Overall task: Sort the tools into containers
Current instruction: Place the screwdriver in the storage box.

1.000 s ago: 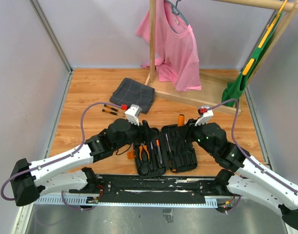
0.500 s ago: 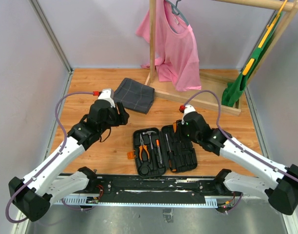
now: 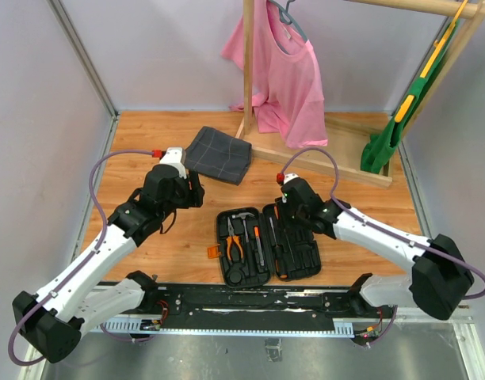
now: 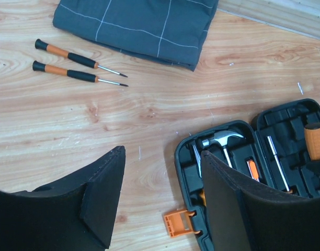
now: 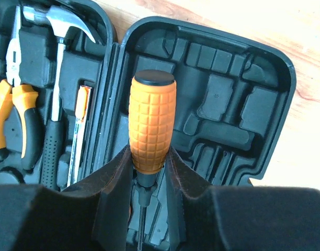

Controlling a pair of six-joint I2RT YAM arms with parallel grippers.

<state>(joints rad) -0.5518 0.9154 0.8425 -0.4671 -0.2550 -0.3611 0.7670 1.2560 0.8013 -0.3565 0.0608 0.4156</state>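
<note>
Screwdrivers (image 4: 66, 72), two slim, loose on the worktop (image 4: 149, 104) by the cloth (image 4: 139, 21): my left hand (image 4: 161, 172), spread and empty, has swung off the tool case (image 3: 310, 265) toward them. My right hand (image 5: 149, 172) pinches an orange-handled screwdriver (image 5: 152, 125) above that case's right half.

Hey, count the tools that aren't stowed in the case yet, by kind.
Slim orange-and-black screwdrivers on the wooden table: 2
Chunky orange-handled screwdriver held in the right claw: 1
Total: 3

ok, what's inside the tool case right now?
Left half of the tool case: hammer, pliers, utility knife. Right half: thin metal shaft by the hinge, otherwise bare slots. The right gripper, shut on an orange-handled screwdriver, hides some slots.
</note>
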